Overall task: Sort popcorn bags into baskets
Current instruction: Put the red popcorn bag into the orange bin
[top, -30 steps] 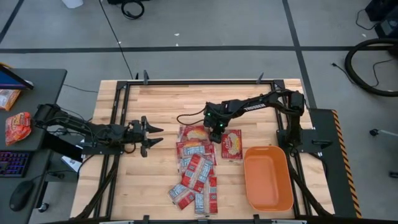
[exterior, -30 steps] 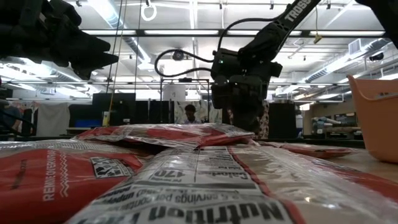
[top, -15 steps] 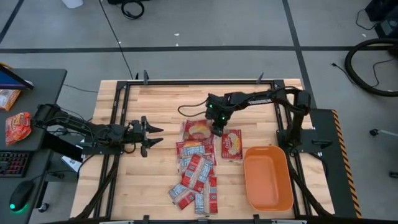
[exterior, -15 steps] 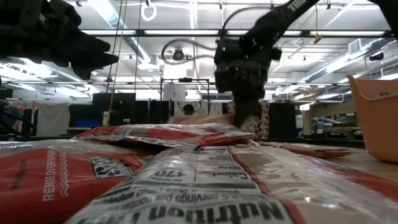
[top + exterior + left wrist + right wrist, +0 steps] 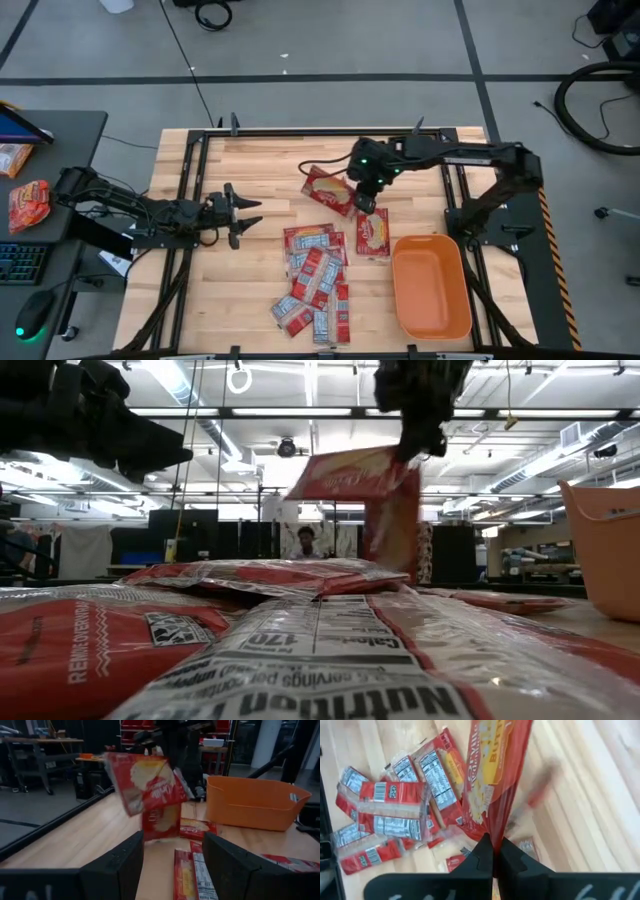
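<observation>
R gripper (image 5: pixel 366 203) now up off the counter (image 5: pixel 260 160), fingers (image 5: pixel 485 857) pinched on two popcorn bags (image 5: pixel 329 190) that lay on the pile 0.5 s ago; bags hang beside the fingers, clear of the other bags (image 5: pixel 315 280). Pick looks done; carry to orange basket (image 5: pixel 432 288) next. L gripper (image 5: pixel 240 215) waits well apart, fingers wide.

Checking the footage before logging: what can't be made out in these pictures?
- Inside of the orange basket: in the low view its wall hides it.
- Right gripper: low view cuts it off above.
- Print on the lifted popcorn bags: blurred in the left wrist view.
- Left gripper: waits open.
</observation>
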